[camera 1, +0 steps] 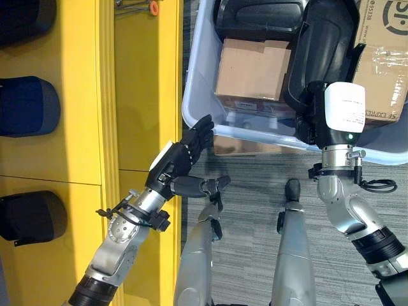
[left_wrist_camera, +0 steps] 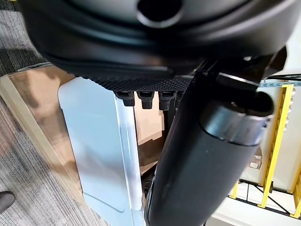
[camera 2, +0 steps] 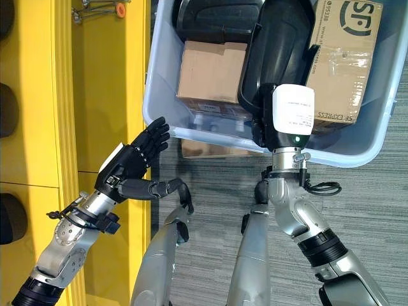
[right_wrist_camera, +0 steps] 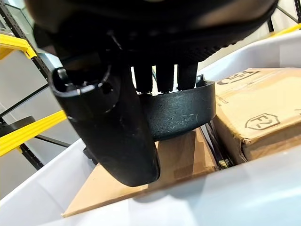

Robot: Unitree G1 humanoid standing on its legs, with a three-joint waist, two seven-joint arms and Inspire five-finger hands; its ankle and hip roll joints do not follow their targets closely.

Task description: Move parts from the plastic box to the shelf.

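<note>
My right hand (camera 2: pixel 266 131) is down inside the pale blue translucent plastic box (camera 2: pixel 156 83), with my fingers (right_wrist_camera: pixel 166 77) hooked over the edge of a big black curved plastic part (camera 2: pixel 280 48) and my thumb on its other side, so I've got it clamped. That part stands tilted in the middle of the box, leaning between the cardboard packages. To its left there's a plain brown cardboard box (camera 2: pixel 210 70), and on its right a bigger taped cardboard carton (camera 2: pixel 347 60) with print on it. Another black moulded plastic part (camera 2: pixel 217 19) lies at the far end of the box, just above the plain carton.

My left hand (camera 2: pixel 131 162) is outside the box, hovering just by its near left corner, fingers straight and spread, thumb sticking out sideways, nothing in it.

The yellow metal shelf (camera 1: pixel 137 83) runs along my left side, right next to the box. A few dark rounded parts (camera 1: pixel 29 105) are already sitting in a row on its open board from what I can see. The box stands on a cardboard box on the grey striped carpet floor (camera 2: pixel 210 185).
</note>
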